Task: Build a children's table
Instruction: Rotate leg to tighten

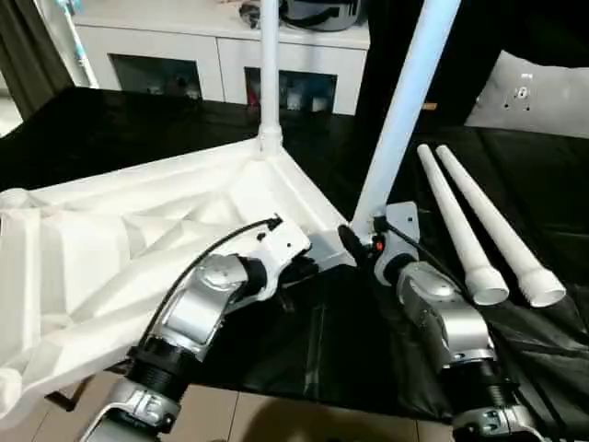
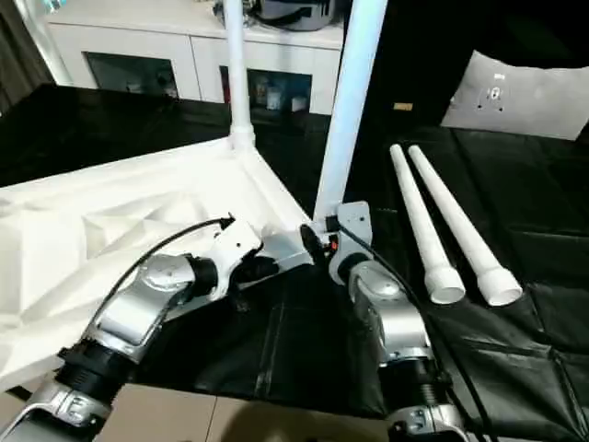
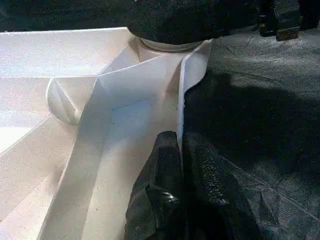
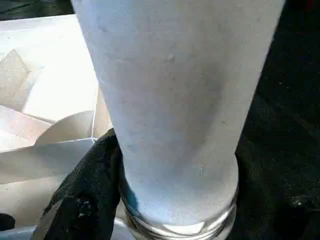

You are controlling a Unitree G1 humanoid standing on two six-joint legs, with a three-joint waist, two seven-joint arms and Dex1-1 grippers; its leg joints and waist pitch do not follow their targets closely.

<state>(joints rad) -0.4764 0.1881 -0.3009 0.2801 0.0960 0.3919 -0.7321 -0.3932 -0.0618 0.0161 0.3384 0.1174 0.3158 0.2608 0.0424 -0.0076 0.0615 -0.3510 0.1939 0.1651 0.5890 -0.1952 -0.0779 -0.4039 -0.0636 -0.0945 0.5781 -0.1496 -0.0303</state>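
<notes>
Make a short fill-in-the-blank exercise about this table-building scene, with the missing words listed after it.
1. The number of spare legs lying on the black cloth is ____.
2. The left pincer is shut on the ____ of the table top.
3. The right pincer holds a leg that leans instead of standing ____.
4. The far leg stands in a corner ____.

Missing words: two; edge; upright; socket

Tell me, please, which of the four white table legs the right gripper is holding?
The right gripper holds the tilted leg at the tabletop's near corner; another leg stands in the far corner, and two legs lie loose on the black cover.
</notes>
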